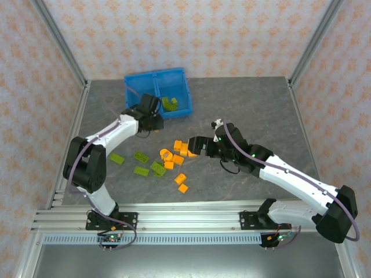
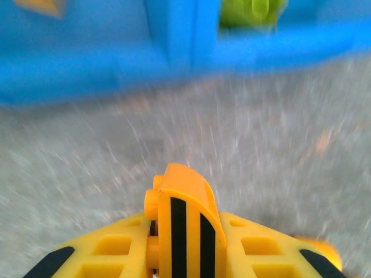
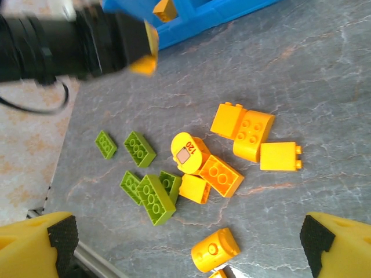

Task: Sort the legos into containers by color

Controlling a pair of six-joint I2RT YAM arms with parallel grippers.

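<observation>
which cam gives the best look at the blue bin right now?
Top external: the whole blue bin, divider and both compartments, green bricks in the right one. Left wrist has its near wall close up but blurred. Right wrist catches one corner at the top edge, an orange brick in it.

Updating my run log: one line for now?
left hand shut on orange brick | near blue bin | right hand open over loose bricks

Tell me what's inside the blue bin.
Green legos in the bin's right compartment, one orange lego in the left. The left gripper, gripping a curved orange lego, hides that compartment's near corner from above.
</observation>
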